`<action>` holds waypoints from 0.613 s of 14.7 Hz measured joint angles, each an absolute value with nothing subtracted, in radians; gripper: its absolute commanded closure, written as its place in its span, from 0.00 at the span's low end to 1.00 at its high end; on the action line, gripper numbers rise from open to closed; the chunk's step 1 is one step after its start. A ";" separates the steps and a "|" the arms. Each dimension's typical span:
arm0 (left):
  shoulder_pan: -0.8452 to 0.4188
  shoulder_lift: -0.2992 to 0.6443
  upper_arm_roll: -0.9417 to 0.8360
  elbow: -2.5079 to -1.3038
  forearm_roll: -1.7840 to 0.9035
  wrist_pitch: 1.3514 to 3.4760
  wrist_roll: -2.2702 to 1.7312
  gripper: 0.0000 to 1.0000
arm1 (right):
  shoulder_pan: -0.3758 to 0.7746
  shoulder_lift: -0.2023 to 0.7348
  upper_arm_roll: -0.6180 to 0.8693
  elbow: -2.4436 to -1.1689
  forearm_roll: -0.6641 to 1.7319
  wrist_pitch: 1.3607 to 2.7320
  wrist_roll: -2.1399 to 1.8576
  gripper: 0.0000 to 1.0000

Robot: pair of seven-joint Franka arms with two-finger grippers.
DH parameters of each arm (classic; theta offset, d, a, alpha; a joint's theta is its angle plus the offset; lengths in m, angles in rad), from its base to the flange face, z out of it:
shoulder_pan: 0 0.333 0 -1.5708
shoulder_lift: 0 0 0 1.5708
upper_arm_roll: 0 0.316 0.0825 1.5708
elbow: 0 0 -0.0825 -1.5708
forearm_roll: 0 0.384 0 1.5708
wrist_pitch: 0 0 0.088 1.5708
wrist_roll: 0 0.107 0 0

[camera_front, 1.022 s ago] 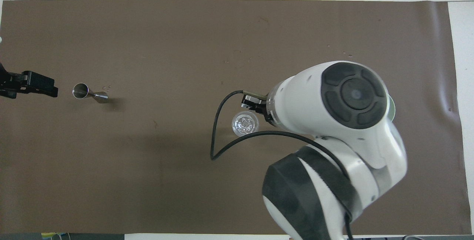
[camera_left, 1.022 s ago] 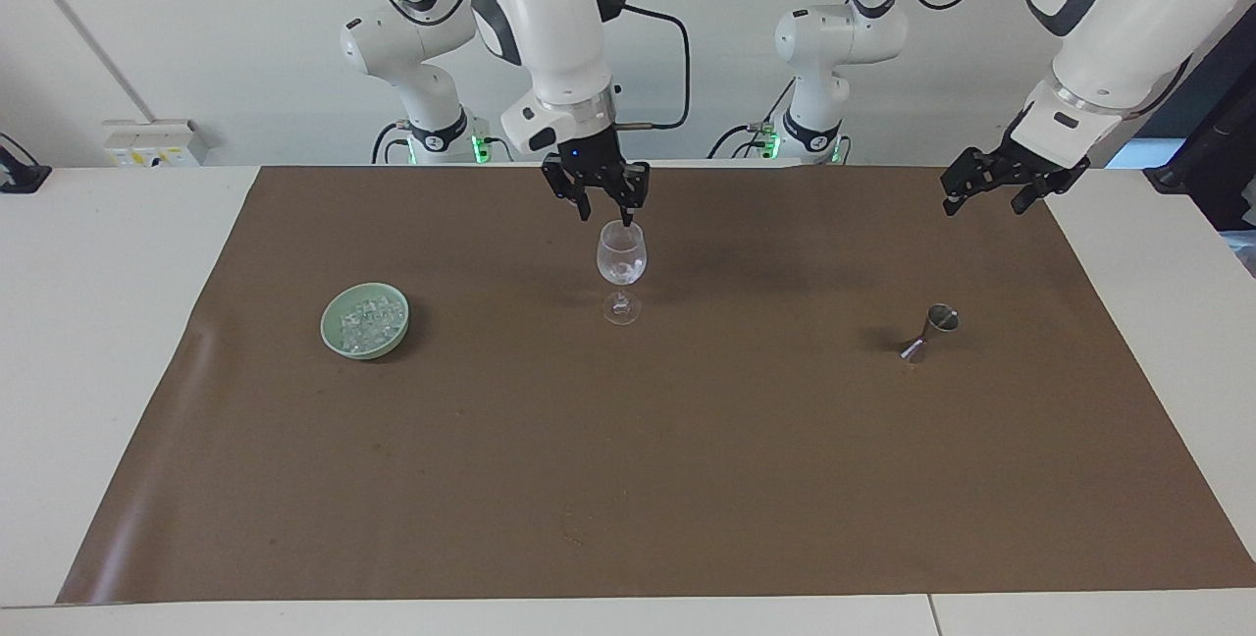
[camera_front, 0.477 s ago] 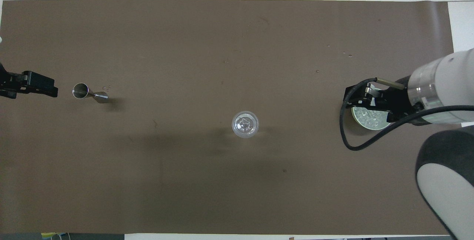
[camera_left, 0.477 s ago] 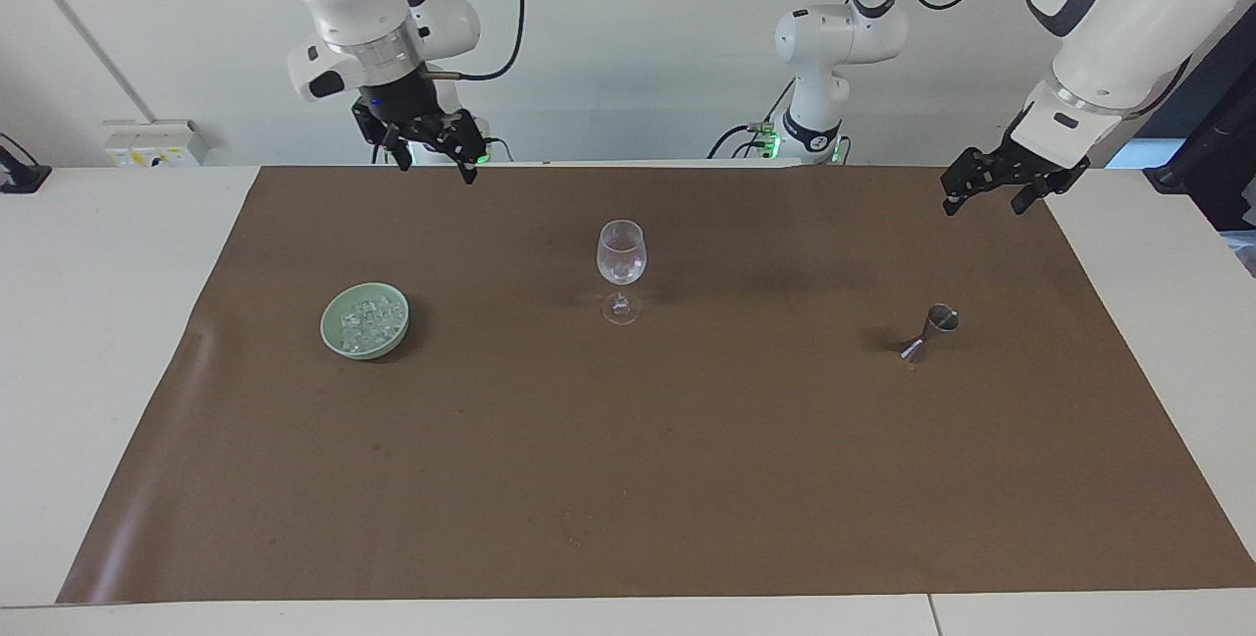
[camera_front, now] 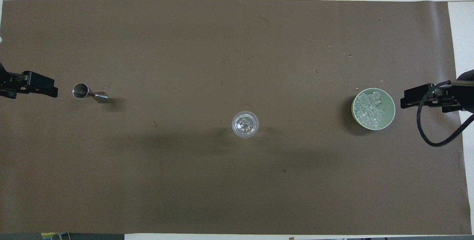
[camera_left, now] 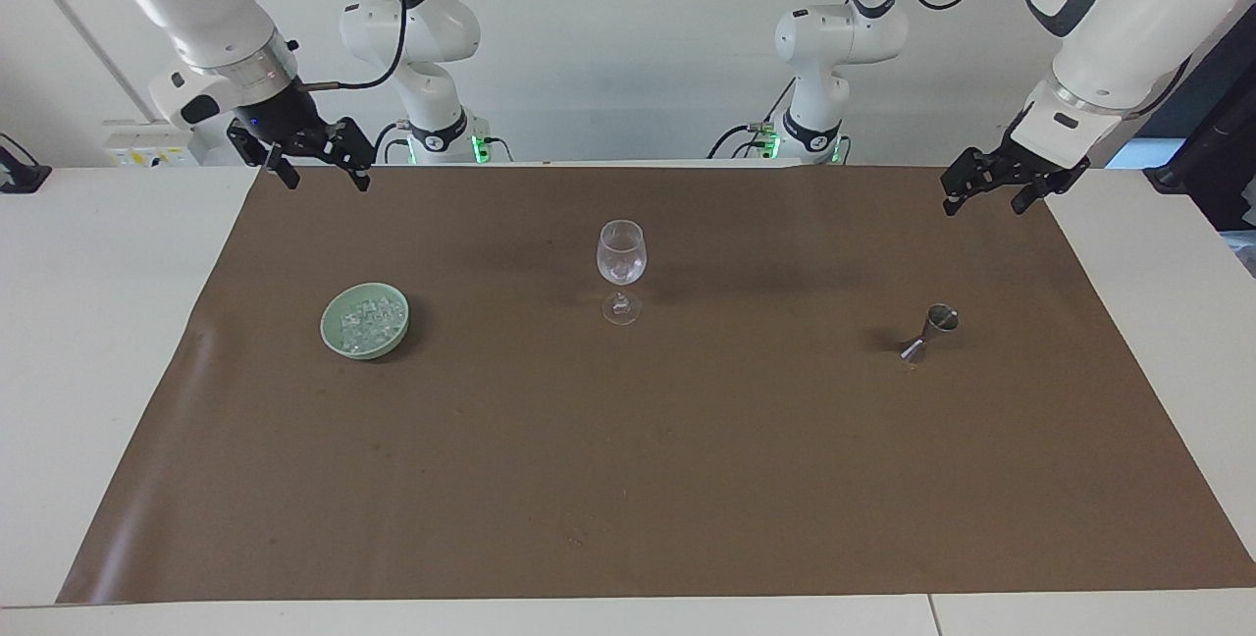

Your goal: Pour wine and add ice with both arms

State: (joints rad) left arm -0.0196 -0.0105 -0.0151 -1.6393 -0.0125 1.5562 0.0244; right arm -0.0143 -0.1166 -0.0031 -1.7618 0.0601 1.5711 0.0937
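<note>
A clear wine glass (camera_left: 621, 266) stands on the brown mat with a few ice chunks in its bowl; from overhead (camera_front: 245, 124) the chunks show inside it. A green bowl (camera_left: 334, 332) holds a heap of ice (camera_left: 368, 318), also seen overhead (camera_front: 370, 107). A small metal jigger (camera_left: 930, 332) sits toward the left arm's end. My right gripper (camera_left: 329, 183) is open and empty, raised over the mat's edge at the right arm's end, apart from the bowl. My left gripper (camera_left: 983, 208) is open and empty, raised over the mat near the jigger (camera_front: 89, 93), waiting.
The brown mat (camera_left: 628, 479) covers most of the white table (camera_left: 88, 342). A few small droplets (camera_front: 107, 87) lie on the mat beside the jigger. The two arm bases stand at the table's edge nearest the robots.
My right gripper has lifted away from over the wine glass and swung past the bowl to the right arm's end of the mat. The left arm has not moved.
</note>
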 measured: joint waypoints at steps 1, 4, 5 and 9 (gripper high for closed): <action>-0.020 -0.011 -0.015 -1.639 -0.013 1.556 0.024 0.00 | -0.014 -0.104 0.001 -1.762 0.060 1.577 0.092 0.00; -0.020 -0.011 -0.015 -1.639 -0.013 1.556 0.024 0.00 | -0.004 -0.077 0.015 -1.737 0.032 1.568 0.083 0.00; -0.020 -0.011 -0.015 -1.639 -0.013 1.556 0.024 0.00 | 0.004 -0.071 0.020 -1.697 0.000 1.529 0.079 0.00; -0.020 -0.011 -0.015 -1.639 -0.013 1.556 0.024 0.00 | 0.027 -0.038 0.011 -1.539 -0.025 1.444 0.078 0.00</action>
State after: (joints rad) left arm -0.0196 -0.0105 -0.0151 -1.6394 -0.0125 1.5562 0.0244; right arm 0.0273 -0.0379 0.0110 -1.5394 -0.0251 1.4437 0.0779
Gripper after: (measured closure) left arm 0.000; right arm 0.000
